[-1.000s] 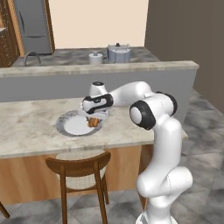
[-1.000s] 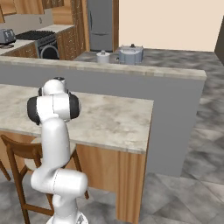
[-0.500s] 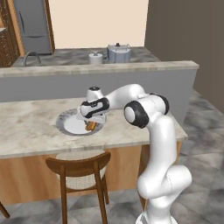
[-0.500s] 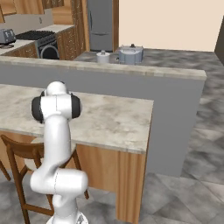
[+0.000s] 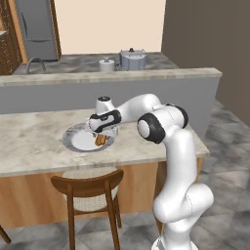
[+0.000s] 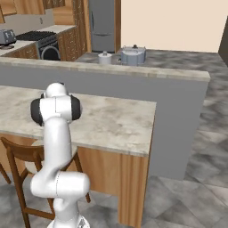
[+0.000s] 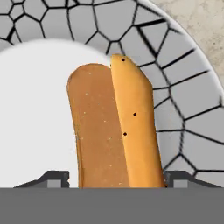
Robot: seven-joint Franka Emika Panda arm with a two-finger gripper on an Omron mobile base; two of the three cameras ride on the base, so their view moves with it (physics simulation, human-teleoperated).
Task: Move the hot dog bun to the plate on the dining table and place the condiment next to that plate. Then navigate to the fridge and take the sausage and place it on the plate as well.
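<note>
left base view: the white arm is rising from the lower right and reaching across to the centre left of the frame, where the gripper (image 5: 101, 137) is hanging low over the plate (image 5: 74, 138). the plate is lying on the dining table (image 5: 34, 141), a marbled stone top running across the middle of the frame. the hot dog bun (image 5: 101, 140) is showing as a small orange-tan shape on the right part of the plate, directly under the hand. a wooden chair (image 5: 88, 190) is standing against the table's near edge at lower centre. behind the table a grey ledge (image 5: 58, 80) is crossing the frame, and beyond it, at upper centre, a small white pot (image 5: 106, 64) and a larger grey pot (image 5: 132, 59) are sitting on a back counter. the fridge (image 5: 35, 29), its doors closed, is standing at upper left.

right base view: the arm is rising at lower left with its dark shoulder joint at centre left, standing in front of the dining table (image 6: 116, 122). the two pots (image 6: 132, 55) are sitting at upper centre, the fridge (image 6: 102, 24) behind them, a stove (image 6: 44, 43) and a toaster (image 6: 7, 37) at upper left.

hand view: the bun (image 7: 116, 127), split lengthwise into a darker and a lighter half, is lying partly on the plate's whitish centre and partly on its grey, crackle-patterned rim (image 7: 183, 100). the two dark fingertips (image 7: 56, 178) are standing at the bottom, one on each side of the bun, spread wider than it and gripping nothing.
</note>
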